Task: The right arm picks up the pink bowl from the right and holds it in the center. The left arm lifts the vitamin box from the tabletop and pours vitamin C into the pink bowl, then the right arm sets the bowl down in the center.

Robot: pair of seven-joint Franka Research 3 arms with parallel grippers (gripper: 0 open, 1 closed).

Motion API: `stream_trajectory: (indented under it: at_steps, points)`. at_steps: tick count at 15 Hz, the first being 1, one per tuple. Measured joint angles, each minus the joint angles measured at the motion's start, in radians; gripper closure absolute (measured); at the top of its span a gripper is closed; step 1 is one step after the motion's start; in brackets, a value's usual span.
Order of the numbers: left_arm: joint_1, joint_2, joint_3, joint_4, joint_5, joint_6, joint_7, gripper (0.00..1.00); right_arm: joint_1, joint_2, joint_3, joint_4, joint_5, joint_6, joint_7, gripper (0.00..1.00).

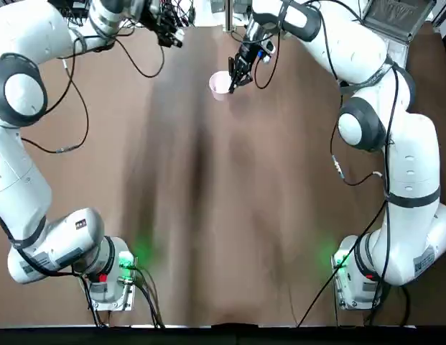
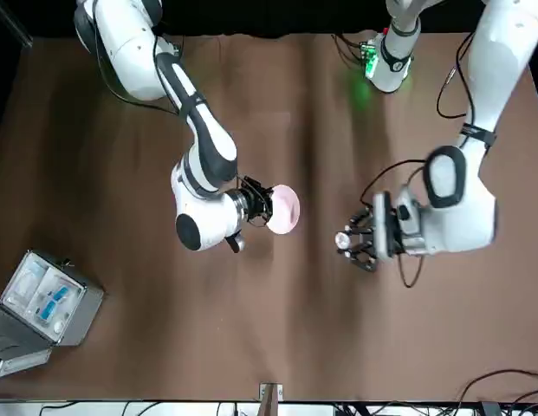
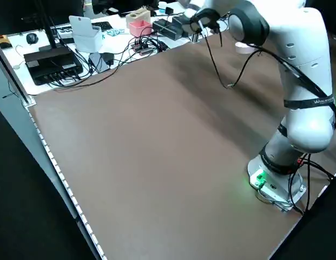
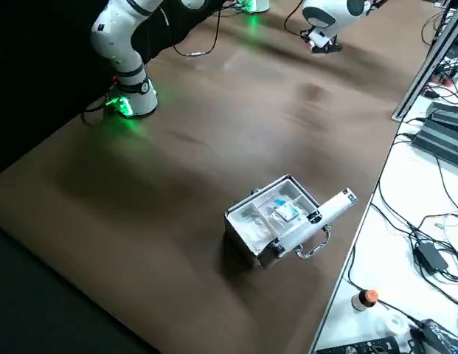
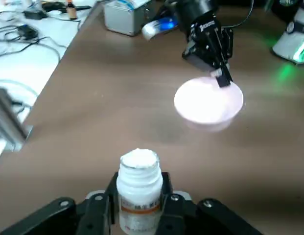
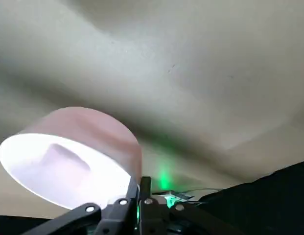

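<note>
Pink bowl held up off the tabletop near the centre, pinched by its rim in the right gripper, presumably to sit ready for pouring; nothing seen inside. Vitamin box, a small white bottle, clamped upright between left gripper fingers, mouth open, well apart from the bowl. Grey hinged case open at the robot's right, blue-white contents.

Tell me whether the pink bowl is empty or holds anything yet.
Empty, as far as shows: the left wrist view shows the pink bowl with a plain whitish inside, held at its rim by the right gripper.
</note>
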Motion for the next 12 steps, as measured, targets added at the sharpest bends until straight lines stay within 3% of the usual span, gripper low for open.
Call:
stream_trajectory:
  at_steps: [6, 12]
  points:
    - [0.176, 0.108, -0.001, 0.003, -0.147, -0.174, 0.117, 0.65, -0.068, -0.007, -0.005, 0.019, -0.058, -0.100, -0.124, 0.98]
    - [0.337, 0.265, 0.018, 0.000, -0.155, -0.258, 0.404, 0.65, -0.096, -0.008, -0.006, 0.050, -0.126, -0.106, -0.441, 0.98]
